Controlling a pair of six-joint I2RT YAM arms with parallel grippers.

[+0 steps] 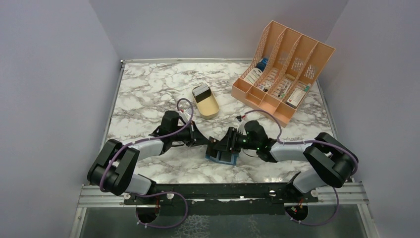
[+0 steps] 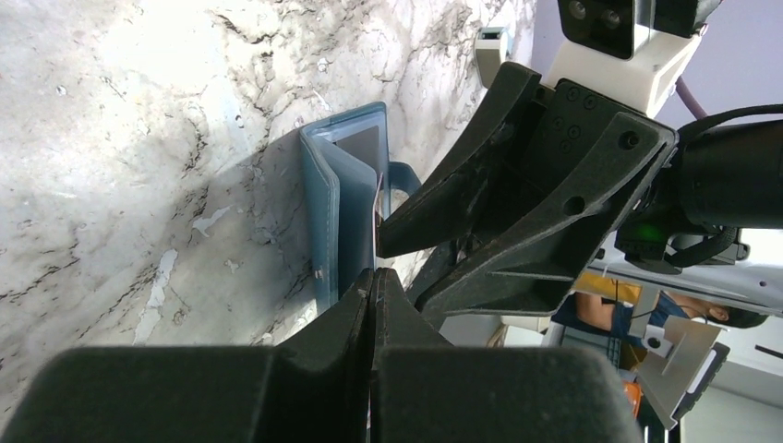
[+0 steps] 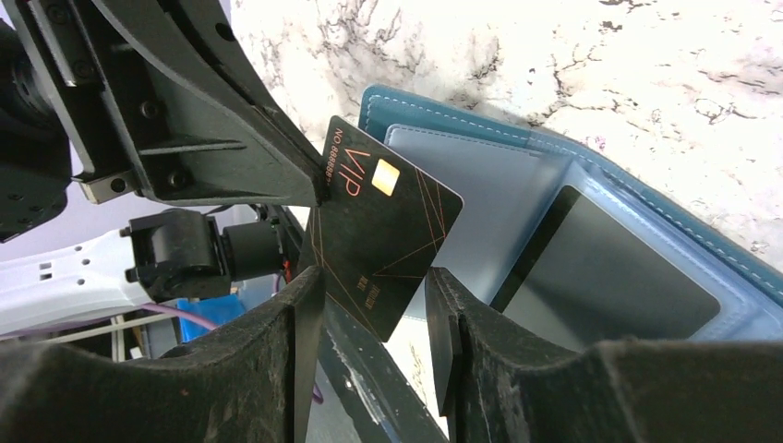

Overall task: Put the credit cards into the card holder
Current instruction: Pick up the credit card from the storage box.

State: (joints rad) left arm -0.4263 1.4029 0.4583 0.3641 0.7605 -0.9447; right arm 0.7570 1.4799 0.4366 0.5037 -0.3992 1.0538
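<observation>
Pinching one corner of the black plastic credit card [image 3: 388, 231], the left pincer [image 3: 321, 189] is closed flat on it and holds it tilted just above the teal-blue folding card holder [image 3: 499, 203]. The holder lies partly open on the white marble bench [image 1: 148, 89] between the two arms. The right pincer [image 3: 374, 286] stands about half open with the card's lower end between its fingers; whether they press its edges I cannot tell.

The card looks light, stiff and slick, and likely to pivot in a corner grip. A hold across its flat faces near the trailing edge, with the leading edge left free, should serve best. The holder looks soft and light and may slide or fold when pushed, so it wants steadying.

A dark rectangle [image 3: 609, 277] fills one pocket, perhaps a card; the pale pocket beside it looks free. Room is tight, with both pincers crowding the holder. The tan oval tray [image 1: 218, 106] and the orange slotted rack [image 1: 297, 54] stand well apart behind.
</observation>
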